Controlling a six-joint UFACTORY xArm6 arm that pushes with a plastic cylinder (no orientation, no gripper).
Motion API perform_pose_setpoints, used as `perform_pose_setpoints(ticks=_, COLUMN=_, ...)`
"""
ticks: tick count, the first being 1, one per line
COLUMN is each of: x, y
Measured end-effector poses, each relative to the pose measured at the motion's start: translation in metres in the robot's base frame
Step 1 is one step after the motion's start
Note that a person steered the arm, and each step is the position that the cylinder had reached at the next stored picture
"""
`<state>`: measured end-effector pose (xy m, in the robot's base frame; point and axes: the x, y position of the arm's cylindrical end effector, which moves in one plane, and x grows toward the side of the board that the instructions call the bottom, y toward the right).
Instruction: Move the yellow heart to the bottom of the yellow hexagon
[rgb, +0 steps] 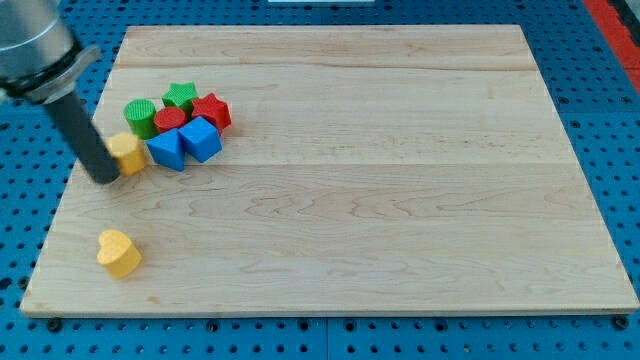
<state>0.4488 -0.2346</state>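
Observation:
The yellow heart (119, 253) lies near the board's bottom left corner. The yellow hexagon (129, 153) sits higher up at the left, touching the blue triangle. My tip (105, 178) rests on the board just left of the yellow hexagon, against or very near it, and well above the yellow heart. The rod partly hides the hexagon's left side.
A cluster sits right of the hexagon: a blue triangle (167, 150), a blue cube (201, 139), a red cylinder (170, 120), a red star (211, 110), a green cylinder (141, 116) and a green star (180, 95). The wooden board (400, 200) ends close to the heart.

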Motion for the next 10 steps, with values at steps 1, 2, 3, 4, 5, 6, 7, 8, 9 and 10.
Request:
perform_pose_setpoints(ticks=1, x=-0.029, y=0.003)
perform_pose_setpoints(ticks=2, x=0.021, y=0.001)
perform_pose_setpoints(ticks=3, x=0.025, y=-0.041)
perform_pose_setpoints(ticks=4, x=0.105, y=-0.049)
perform_pose_setpoints(ticks=5, x=0.170, y=0.003)
perform_pose_setpoints(ticks=6, x=0.130, y=0.055)
perform_pose_setpoints(ticks=7, x=0.078, y=0.048)
perform_pose_setpoints(ticks=8, x=0.134, y=0.063)
perform_pose_setpoints(ticks=9, x=0.136, y=0.025)
perform_pose_setpoints(ticks=10, x=0.085, y=0.016)
